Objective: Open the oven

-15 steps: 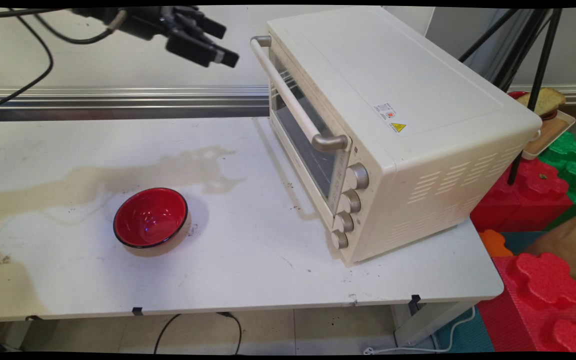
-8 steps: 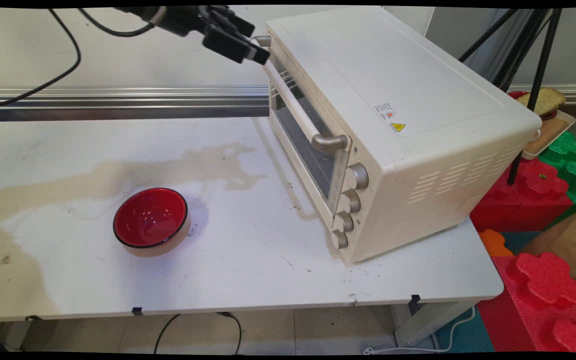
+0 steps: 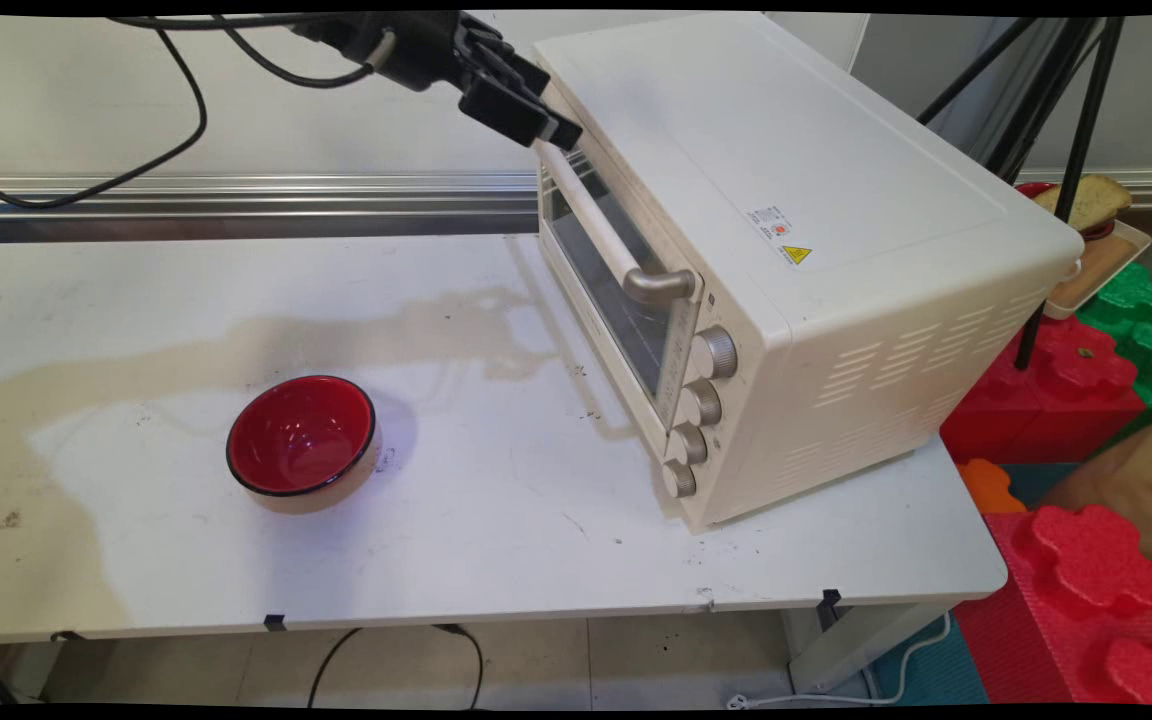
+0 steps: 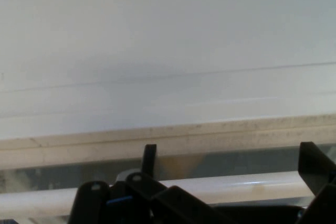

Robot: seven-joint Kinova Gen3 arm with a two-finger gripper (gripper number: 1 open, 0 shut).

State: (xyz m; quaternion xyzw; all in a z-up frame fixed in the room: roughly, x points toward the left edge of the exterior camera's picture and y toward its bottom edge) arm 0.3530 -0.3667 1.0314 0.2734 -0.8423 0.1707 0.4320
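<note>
A cream toaster oven [image 3: 796, 200] stands on the right half of the white table [image 3: 496, 500], its glass door shut. My black gripper [image 3: 556, 130] is up at the far top corner of the door, against the far end of the long handle [image 3: 591, 215]. In the hand view the gripper [image 4: 231, 163] is open: two black fingers [image 4: 149, 156] stand wide apart just in front of the pale handle bar [image 4: 236, 188], with the oven's flat top [image 4: 168, 51] filling the view above. Nothing is held. A red bowl [image 3: 301, 435] with a black rim sits empty on the table's left middle.
Several knobs [image 3: 701, 405] run down the oven's front right. Black cables [image 3: 166, 150] hang from the arm at the upper left. Red and green foam blocks [image 3: 1086, 380], tripod legs [image 3: 1066, 180] and a tray with bread [image 3: 1101, 240] stand beyond the table's right edge.
The gripper has travelled right and slightly down, from open air left of the oven to the far end of the door handle. The bowl and oven have stayed put.
</note>
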